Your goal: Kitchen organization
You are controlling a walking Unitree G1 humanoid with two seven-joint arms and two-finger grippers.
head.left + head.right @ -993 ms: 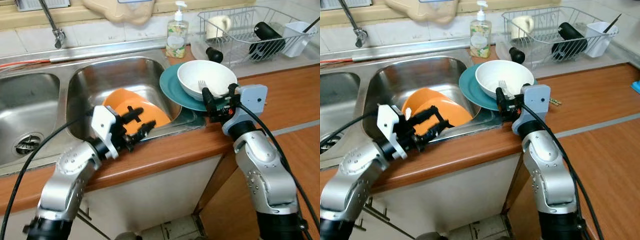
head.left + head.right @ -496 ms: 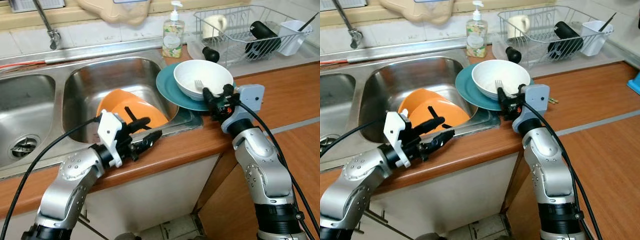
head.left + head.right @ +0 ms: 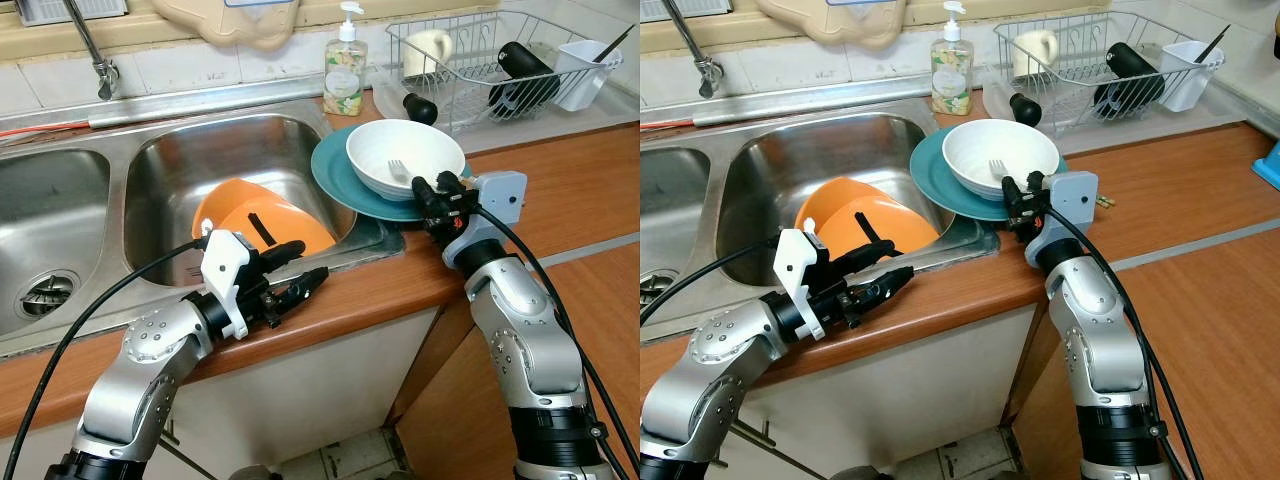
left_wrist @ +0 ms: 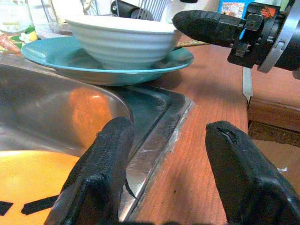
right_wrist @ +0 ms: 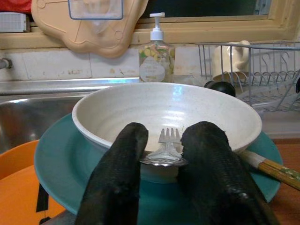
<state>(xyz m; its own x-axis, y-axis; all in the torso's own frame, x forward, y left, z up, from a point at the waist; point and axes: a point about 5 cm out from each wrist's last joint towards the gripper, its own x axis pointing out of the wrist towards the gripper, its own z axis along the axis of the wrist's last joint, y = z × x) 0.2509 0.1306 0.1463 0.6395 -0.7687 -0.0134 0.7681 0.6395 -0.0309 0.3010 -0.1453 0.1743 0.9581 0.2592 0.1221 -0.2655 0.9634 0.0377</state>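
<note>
**Q:** While you're mid-tidy, what changed in the last second?

**Me:** Mostly my left end effector. A second ago it was up over the orange plates in the sink; now it's pulled back and sits low over the front edge of the bench, fingers spread wide, holding nothing. So the plates are untouched, leaning in the right basin.

**Q:** And the right one?

**Me:** My right end effector has stayed about where it was by the white bowl, which sits on the teal plate at the sink's corner. Fingers are narrowed around the fork that rests against the bowl's near rim. They're on either side of the handle, but I can't tell whether they've clamped it yet.

**Q:** Meaning for the job?

**Me:** My guess: the fork comes out first, probably headed for the dish rack behind, then bowl and plate. Left arm backing off keeps it clear.
</note>
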